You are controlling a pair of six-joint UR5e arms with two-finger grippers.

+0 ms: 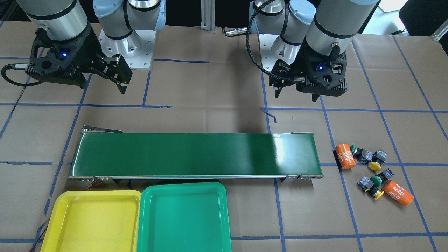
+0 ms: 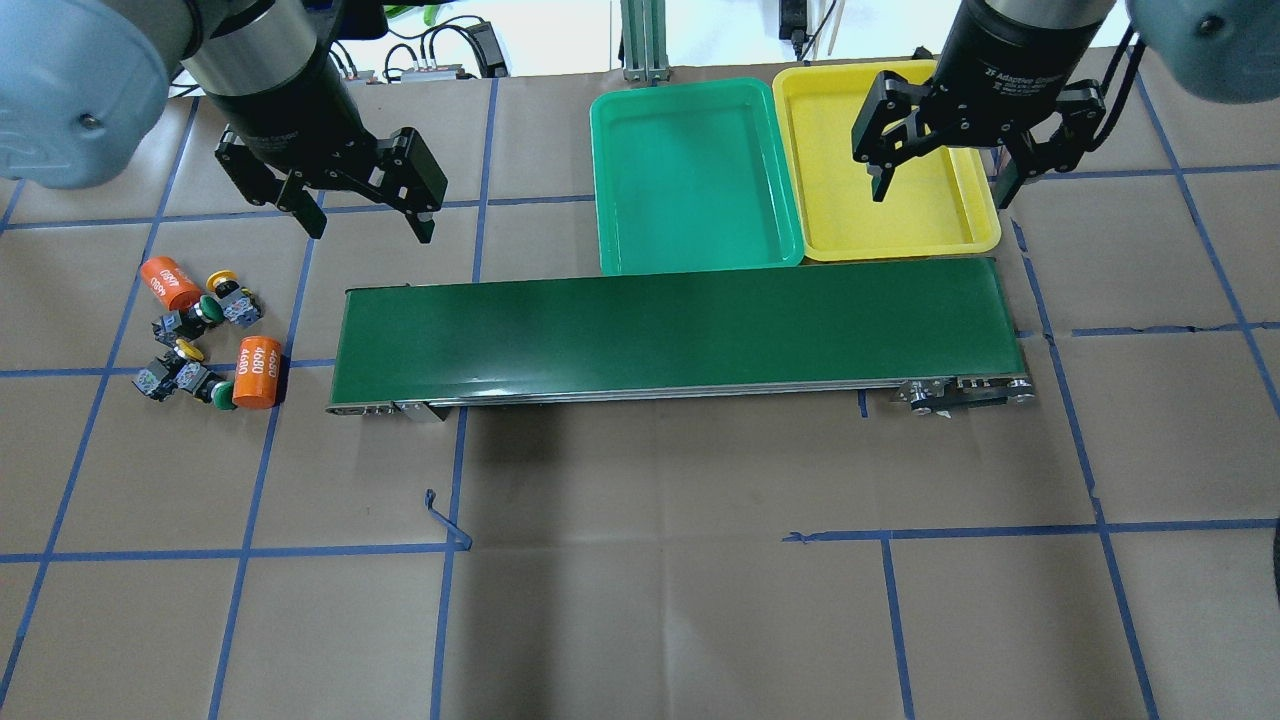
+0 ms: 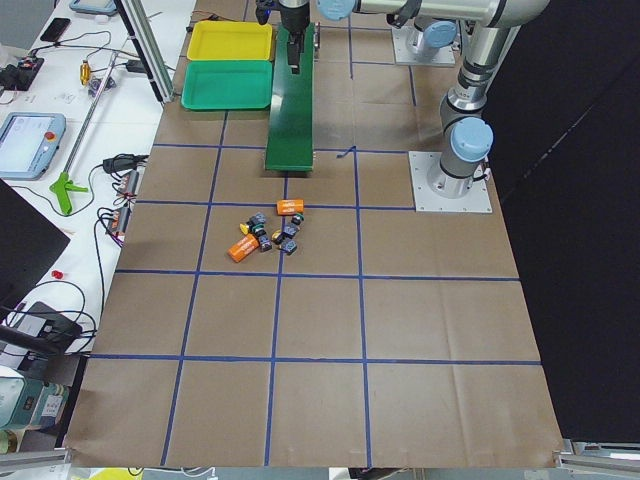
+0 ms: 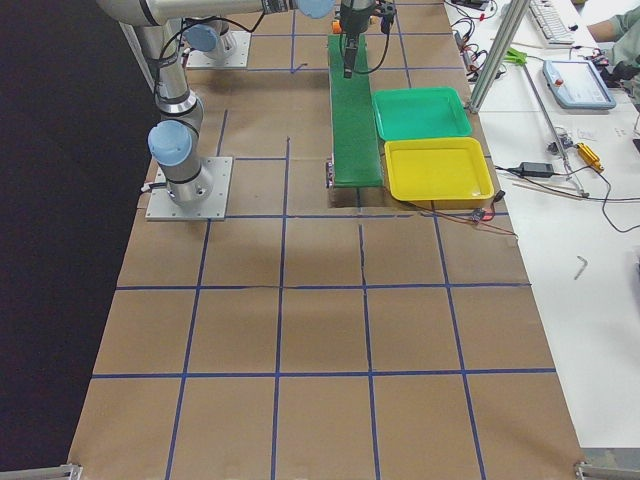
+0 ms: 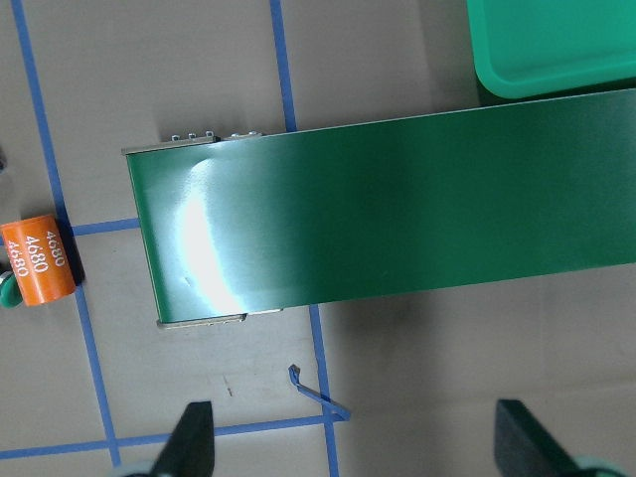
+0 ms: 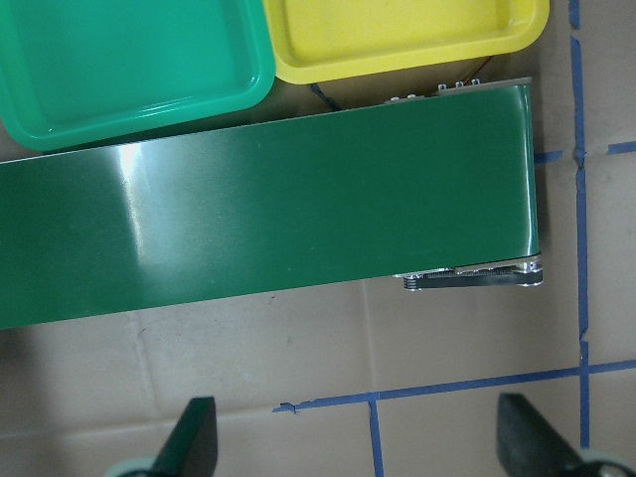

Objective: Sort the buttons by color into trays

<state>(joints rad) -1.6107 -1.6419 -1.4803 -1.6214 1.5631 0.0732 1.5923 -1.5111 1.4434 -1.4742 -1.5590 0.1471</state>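
Four buttons lie in a loose cluster on the paper at the table's left end, green and yellow caps mixed; the front view shows them too. The green tray and the yellow tray sit side by side beyond the belt, both with nothing in them; they also show in the front view as green tray and yellow tray. My left gripper is open and holds nothing, hovering right of and beyond the cluster. My right gripper is open and holds nothing, high over the right part of the belt.
A long dark green conveyor belt runs across the middle, between the trays and the robot's side. Two orange cylinders marked 4680 lie among the buttons. Blue tape lines grid the brown paper.
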